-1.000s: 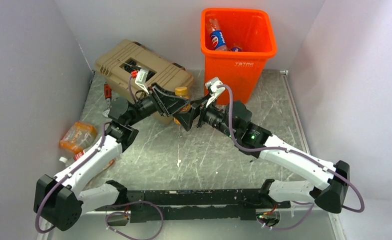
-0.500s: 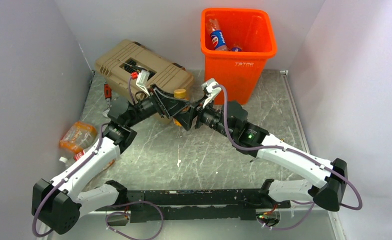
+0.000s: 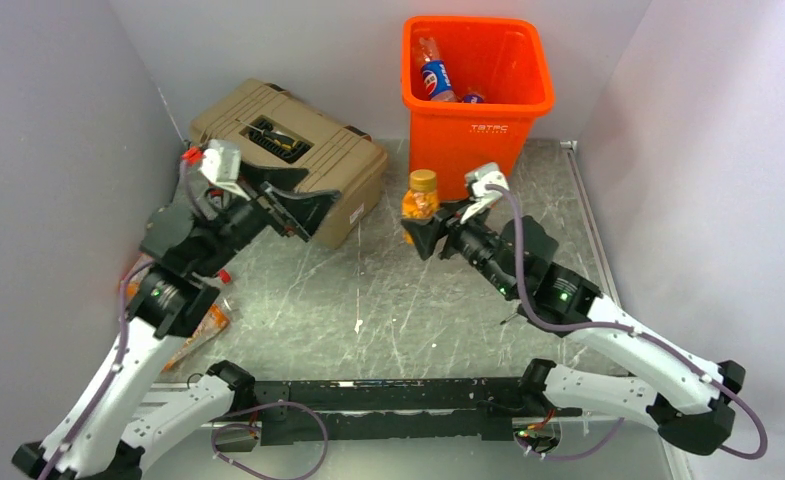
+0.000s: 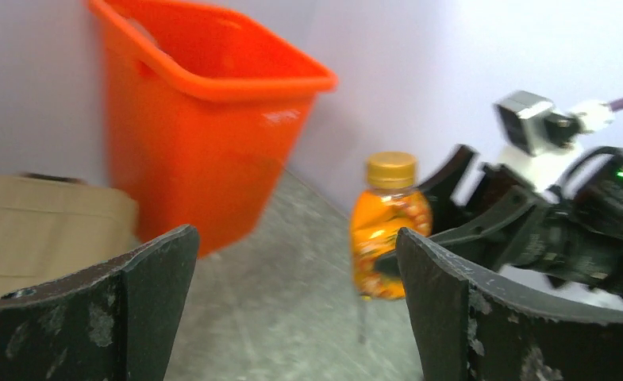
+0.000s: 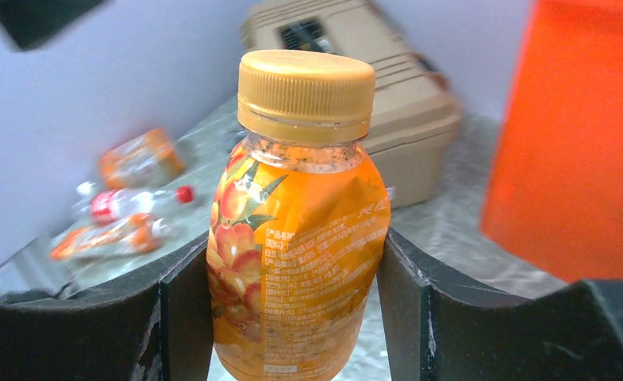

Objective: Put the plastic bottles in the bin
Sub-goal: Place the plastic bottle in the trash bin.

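Tan ribbed toolbox (image 3: 288,160) side: holding the left jaws wide, empty. Gripping the yellow-capped orange plastic juice bottle (image 3: 420,197) upright in the right jaws, just before the tall orange plastic bin (image 3: 473,150). Seemingly carrying; next needing lifting over its rim, then releasing.

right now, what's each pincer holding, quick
Left pincer: open, holding nothing.
Right pincer: shut on the orange juice bottle, held upright.
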Tool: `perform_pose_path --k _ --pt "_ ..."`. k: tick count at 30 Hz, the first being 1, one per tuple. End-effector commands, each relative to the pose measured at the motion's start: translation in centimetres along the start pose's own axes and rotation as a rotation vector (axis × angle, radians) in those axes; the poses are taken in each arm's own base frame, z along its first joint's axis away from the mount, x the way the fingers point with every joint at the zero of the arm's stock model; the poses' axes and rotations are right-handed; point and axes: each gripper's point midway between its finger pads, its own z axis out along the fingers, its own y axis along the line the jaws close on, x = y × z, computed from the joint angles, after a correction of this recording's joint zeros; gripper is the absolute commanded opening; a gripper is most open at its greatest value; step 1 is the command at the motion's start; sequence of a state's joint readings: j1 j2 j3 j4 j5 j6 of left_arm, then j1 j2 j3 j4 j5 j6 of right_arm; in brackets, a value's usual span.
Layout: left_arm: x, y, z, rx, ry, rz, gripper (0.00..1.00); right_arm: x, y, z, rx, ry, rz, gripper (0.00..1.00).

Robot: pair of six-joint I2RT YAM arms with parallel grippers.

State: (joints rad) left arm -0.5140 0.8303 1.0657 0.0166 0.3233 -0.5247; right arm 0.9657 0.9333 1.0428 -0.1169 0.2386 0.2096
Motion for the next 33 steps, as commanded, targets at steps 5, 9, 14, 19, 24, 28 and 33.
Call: perform_pose_path --k 5,9,14,19,24,28,33 --pt "1.2 12.5 -7.2 -0.693 0.139 0.372 0.96 -11.7 -7.9 -4.1 0.493 -0.275 -0.139 0.35" --pt "1.9 14.9 -10.0 -0.831 0.061 0.395 0.96 -16.6 -9.4 -3.6 0.631 -0.402 -0.181 0.34" --pt "2.1 14.6 -11.2 -0.827 0.009 0.370 0.94 -21.3 -14.2 -0.4 0.728 -0.472 -0.140 0.34" --pt "2.3 14.3 -11.2 -0.806 0.003 0.360 0.93 -22.8 -19.7 3.7 0.802 -0.486 -0.125 0.33" --pt "2.8 14.4 -11.0 -0.799 0.016 0.348 0.92 -21.8 -24.5 7.9 0.817 -0.466 -0.096 0.33" --pt "3.1 14.2 -10.8 -0.786 0.025 0.350 0.92 -21.6 -26.3 10.9 0.777 -0.465 -0.076 0.33" --pt "3.1 14.2 -10.7 -0.782 0.029 0.356 0.92 -20.3 -28.4 15.0 0.782 -0.408 -0.100 0.34"
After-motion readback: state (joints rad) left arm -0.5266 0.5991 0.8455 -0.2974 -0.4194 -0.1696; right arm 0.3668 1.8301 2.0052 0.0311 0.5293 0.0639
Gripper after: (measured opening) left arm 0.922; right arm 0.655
